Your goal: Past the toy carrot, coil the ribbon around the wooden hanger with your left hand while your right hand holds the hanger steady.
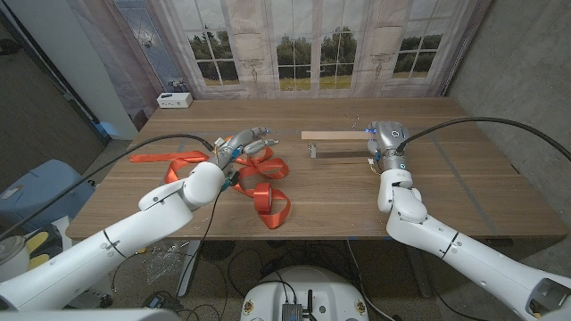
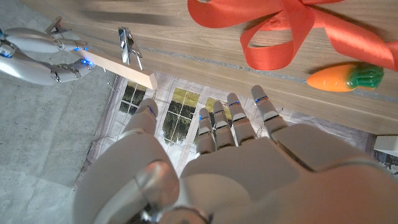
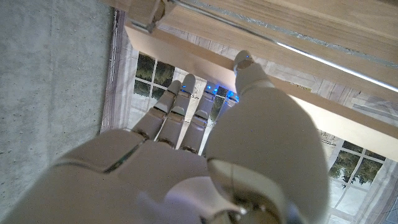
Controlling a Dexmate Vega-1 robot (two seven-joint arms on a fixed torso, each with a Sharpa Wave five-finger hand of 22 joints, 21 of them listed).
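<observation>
Orange ribbon lay in loose loops on the wooden table, left of its middle and nearer the front edge than the far one, with 1 tail trailing off toward the left edge. At the far side of those loops the left hand hovered, fingers stretched out straight and apart, holding nothing; its wrist view showed them reaching over the table with the ribbon and the toy carrot beyond the fingertips. That carrot, orange with a green top, lay on the table just beside a ribbon loop, though in the head view it was hidden under the hand and could not be placed. Well apart from the ribbon, in the air above the table and right of the middle, was the wooden hanger, a pale flat bar with a metal clip near its left end. The right hand was at the bar's right end; its wrist view showed the fingers lying along one side of the bar and the thumb against it, so it gripped the hanger.
</observation>
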